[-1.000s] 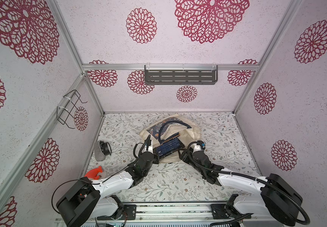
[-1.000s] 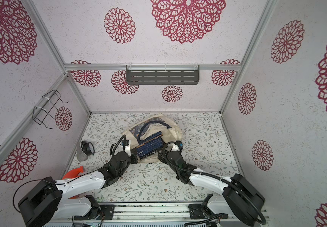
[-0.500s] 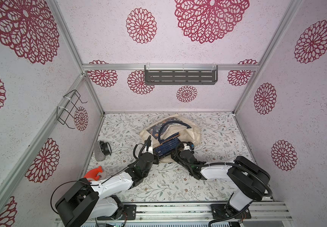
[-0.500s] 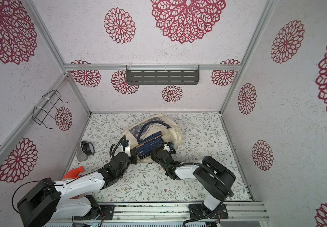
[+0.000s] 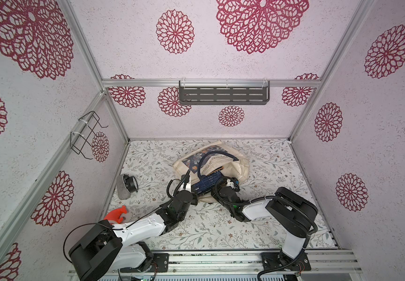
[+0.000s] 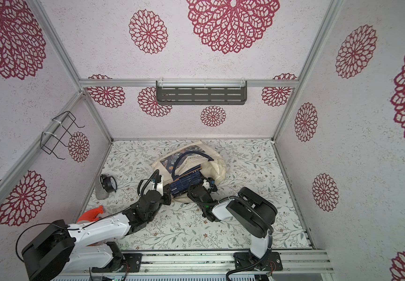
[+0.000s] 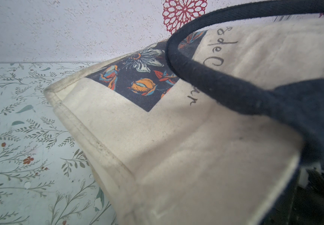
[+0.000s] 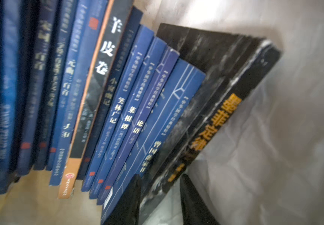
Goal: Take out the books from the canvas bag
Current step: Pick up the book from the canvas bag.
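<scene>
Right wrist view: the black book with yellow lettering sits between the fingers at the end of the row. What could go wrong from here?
1. The right hand straddles only a corner of the black book, so a grip there could let the book pivot or slip.
2. One finger overlaps the neighbouring blue book, so both might get pinched together.
3. The canvas bag fabric lies close beside the book, and the outer finger could snag it.
</scene>
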### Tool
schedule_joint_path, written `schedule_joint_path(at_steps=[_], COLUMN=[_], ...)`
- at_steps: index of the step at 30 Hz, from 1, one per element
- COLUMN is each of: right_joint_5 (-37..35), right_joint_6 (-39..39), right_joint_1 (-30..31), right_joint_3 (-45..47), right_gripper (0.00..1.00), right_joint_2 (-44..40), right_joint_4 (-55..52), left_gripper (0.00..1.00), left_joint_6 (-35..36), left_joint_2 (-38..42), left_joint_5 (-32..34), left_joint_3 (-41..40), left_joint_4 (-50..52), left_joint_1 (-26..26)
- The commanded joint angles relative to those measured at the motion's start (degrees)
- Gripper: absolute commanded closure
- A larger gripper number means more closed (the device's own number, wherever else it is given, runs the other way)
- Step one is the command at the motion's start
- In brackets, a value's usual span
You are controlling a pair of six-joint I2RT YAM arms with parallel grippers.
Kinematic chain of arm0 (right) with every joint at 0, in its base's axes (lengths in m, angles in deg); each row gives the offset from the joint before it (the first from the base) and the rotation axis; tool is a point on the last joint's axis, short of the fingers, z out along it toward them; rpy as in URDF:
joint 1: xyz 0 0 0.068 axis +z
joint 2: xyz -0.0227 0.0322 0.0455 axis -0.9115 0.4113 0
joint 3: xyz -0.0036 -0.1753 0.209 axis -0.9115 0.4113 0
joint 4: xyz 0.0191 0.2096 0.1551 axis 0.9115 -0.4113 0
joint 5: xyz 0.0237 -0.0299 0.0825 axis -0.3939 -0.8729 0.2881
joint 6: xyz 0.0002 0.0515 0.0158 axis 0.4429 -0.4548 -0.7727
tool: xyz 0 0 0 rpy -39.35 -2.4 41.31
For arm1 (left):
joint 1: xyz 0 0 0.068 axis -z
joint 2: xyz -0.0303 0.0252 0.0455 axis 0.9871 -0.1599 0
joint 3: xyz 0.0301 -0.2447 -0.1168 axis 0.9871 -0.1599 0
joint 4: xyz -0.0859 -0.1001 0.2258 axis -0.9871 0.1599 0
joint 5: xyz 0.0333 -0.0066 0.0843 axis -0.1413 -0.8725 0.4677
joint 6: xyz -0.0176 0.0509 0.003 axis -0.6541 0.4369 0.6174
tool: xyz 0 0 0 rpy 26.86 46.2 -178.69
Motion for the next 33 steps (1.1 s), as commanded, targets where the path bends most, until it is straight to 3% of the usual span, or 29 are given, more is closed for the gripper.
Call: schedule_joint_path(at_steps=[1, 15, 22, 28, 33], right_joint_5=[-0.8, 0.1, 1.1, -0.3, 0.0], right_joint_6=[-0.1, 2.9, 2.4, 3.9, 3.0], right_joint_1=[-0.6, -1.3, -0.9, -0.2, 0.1], right_joint_3=[-1.4, -0.8, 4.0, 5.6, 7.0], right_gripper=[0.66, 0.89, 0.93, 0.94, 0.93], right_joint_2=[1.4, 3.7, -4.7, -14.2, -17.5], right_joint_4=[3.3, 10.4, 9.5, 0.0, -3.2], left_gripper=[1.0, 1.0, 1.0, 1.0, 1.0], left_joint_6=[1.6, 2.0, 1.9, 1.8, 1.9], left_joint_2=[0.1, -0.8, -1.6, -2.1, -2.8], left_joint_5=[1.3, 1.0, 1.6, 1.9, 2.3], left_joint_3=[0.4, 0.7, 1.3, 1.8, 2.3], left_joint_4=[-1.6, -1.6, -0.8, -0.2, 0.3], left_joint_1=[0.5, 0.6, 0.5, 0.6, 0.8])
